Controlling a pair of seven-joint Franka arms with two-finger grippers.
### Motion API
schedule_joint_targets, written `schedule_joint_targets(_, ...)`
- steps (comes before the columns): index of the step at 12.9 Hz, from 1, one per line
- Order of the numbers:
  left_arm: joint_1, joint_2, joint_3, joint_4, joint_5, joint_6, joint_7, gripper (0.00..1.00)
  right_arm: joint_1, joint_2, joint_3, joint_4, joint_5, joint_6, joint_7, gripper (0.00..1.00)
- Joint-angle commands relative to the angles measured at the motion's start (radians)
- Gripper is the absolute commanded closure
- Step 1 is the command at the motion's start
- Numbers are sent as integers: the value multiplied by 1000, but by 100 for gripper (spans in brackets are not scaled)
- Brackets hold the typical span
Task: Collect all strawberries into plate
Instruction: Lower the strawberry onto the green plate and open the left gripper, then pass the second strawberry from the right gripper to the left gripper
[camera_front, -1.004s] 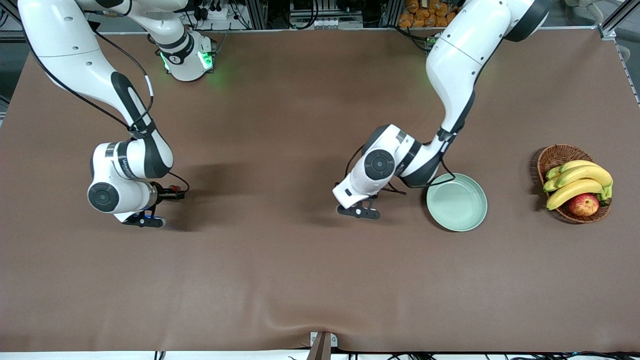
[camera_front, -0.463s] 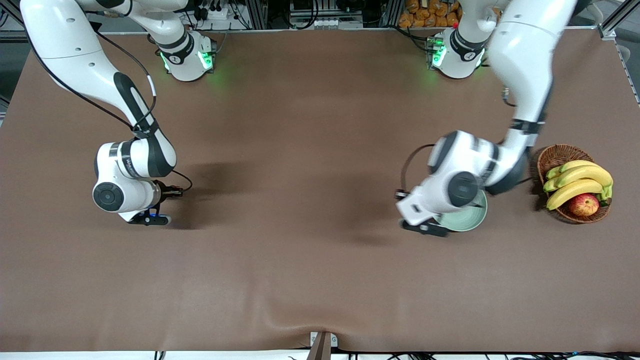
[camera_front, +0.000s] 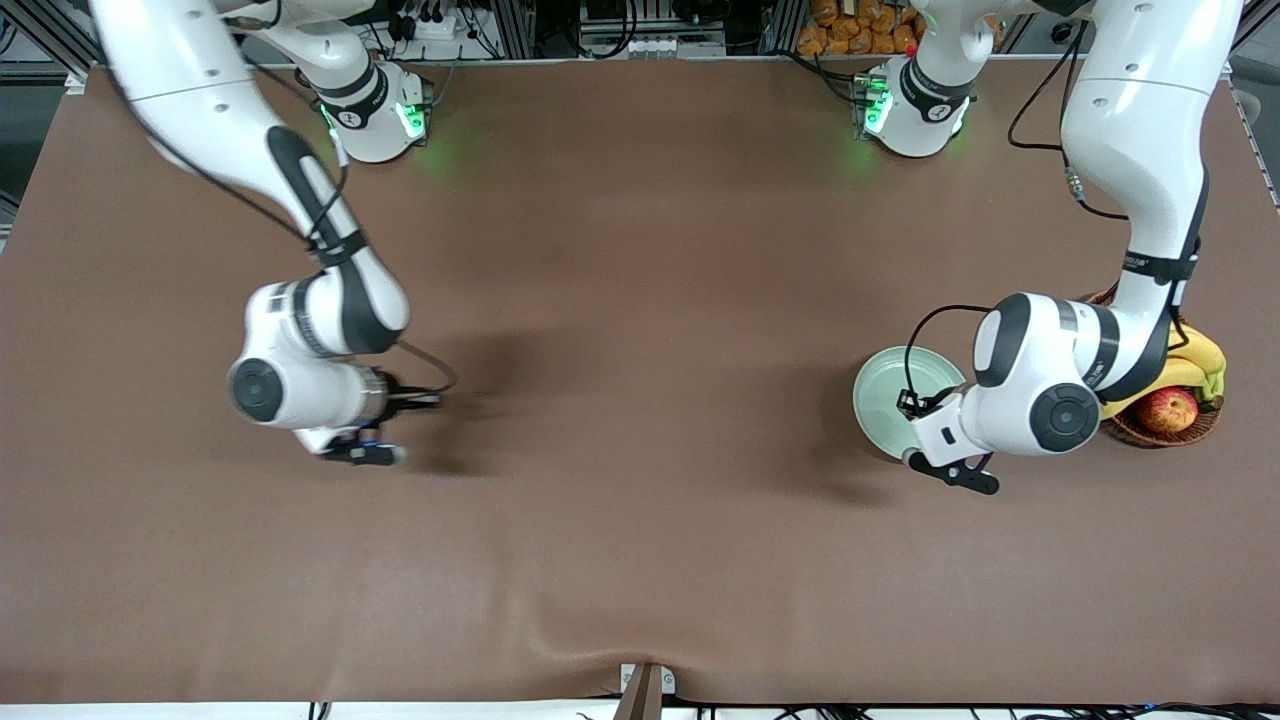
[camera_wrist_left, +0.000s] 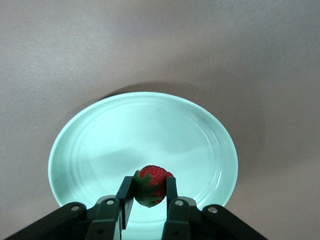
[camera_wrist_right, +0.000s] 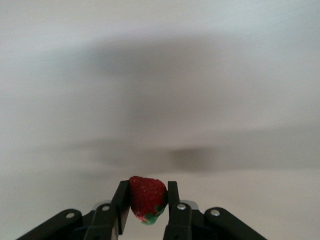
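Note:
My left gripper (camera_front: 955, 472) is shut on a red strawberry (camera_wrist_left: 150, 184) with a green cap and holds it just above the pale mint-green plate (camera_wrist_left: 140, 125). In the front view it hangs over the plate's (camera_front: 885, 395) middle. My right gripper (camera_front: 365, 453) is shut on a second strawberry (camera_wrist_right: 146, 197) and holds it above bare brown table toward the right arm's end. No other strawberry shows in any view. The plate holds nothing that I can see.
A brown wicker basket (camera_front: 1150, 432) with bananas (camera_front: 1200, 360) and a red-yellow apple (camera_front: 1168, 410) stands beside the plate toward the left arm's end, partly covered by the left arm. The brown tabletop (camera_front: 640, 300) stretches between the two grippers.
The left arm has swung from the table's middle to over the plate. The right arm has shifted toward the table's middle and a little nearer the front camera.

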Motion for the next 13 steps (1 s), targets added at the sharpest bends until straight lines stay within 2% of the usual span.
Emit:
schedule_joint_targets(1,-14,-3,-6,4,31,-1,-7,2,129,89,-10,108,262,18,21,100)
schedule_joint_targets(3,-23,-12,-9,7,29,-4,-19,0,236,138,-10,120,489,175,21,100)
schedule_joint_targets(4,-26,-15,-20,9,28,-6,-43,0,294,179,-10,160,578,266,21,100)
schedule_joint_targets(6,-69,-23,-21,12,16,-9,-136,0,384,261,-10,250,692,377,24,100)
schedule_joint_targets(8,-144,-26,-24,12,14,-9,-305,0,424,319,-10,323,736,435,32,99)
schedule_joint_targets(9,-188,-20,-32,13,13,-9,-407,0,438,340,-10,346,736,461,32,88)
schedule_joint_targets(11,-267,0,-37,35,-7,0,-564,0,432,345,-10,346,737,486,32,41)
schedule_joint_targets(12,-296,13,-37,59,-32,3,-597,0,424,335,-10,340,736,484,30,27)
schedule_joint_targets(13,-316,26,-37,72,-53,6,-615,0,413,319,-10,323,734,477,30,24)
